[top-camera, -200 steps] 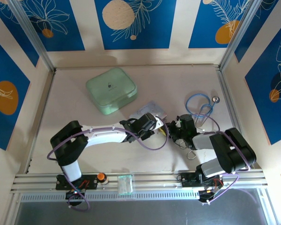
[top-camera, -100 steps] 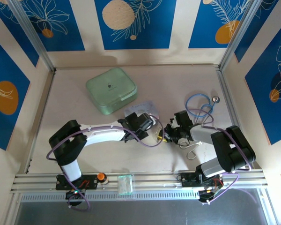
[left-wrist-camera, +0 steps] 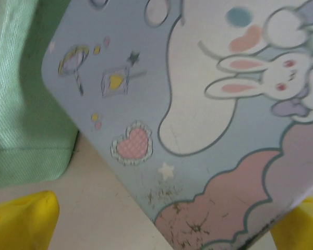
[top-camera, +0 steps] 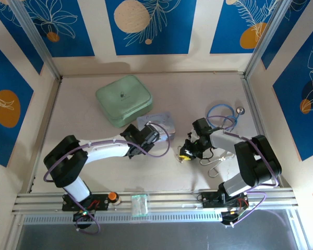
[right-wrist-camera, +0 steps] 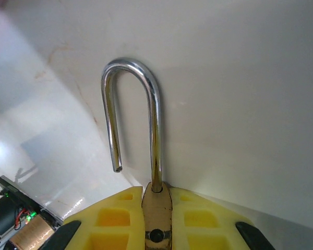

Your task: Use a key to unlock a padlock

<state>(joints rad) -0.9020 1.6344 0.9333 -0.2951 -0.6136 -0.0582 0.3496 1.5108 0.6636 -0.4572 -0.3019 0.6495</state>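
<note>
— What is seen from above?

— The left gripper (top-camera: 157,128) is found just left of the frame's centre, set at the near edge of a pale blue tin (top-camera: 160,119). Its spread cannot be judged from this height. A green case (top-camera: 124,100) is placed in the upper left, just beside the tin. The right gripper (top-camera: 184,154) is seen right of centre, its yellow pads drawn close together over the table (top-camera: 94,156). A blue cable (top-camera: 221,115) is looped toward the upper right, and a silver wire clip (top-camera: 215,170) is laid below it, near the right arm.

— And from the left wrist?

— Two yellow fingertips (left-wrist-camera: 21,221) are shown at the bottom corners, held wide apart with nothing clamped. The tin's lid (a rabbit is printed on it) is spread across the centre and right, and the green case is caught along the left edge.

— From the right wrist?

— The padlock (right-wrist-camera: 157,208) is gripped at bottom centre, its brass body squeezed between the yellow fingers (right-wrist-camera: 115,219). The silver shackle (right-wrist-camera: 155,130) is pointed up the frame. Its left leg is hung free of the body, so the lock is shown open.
</note>
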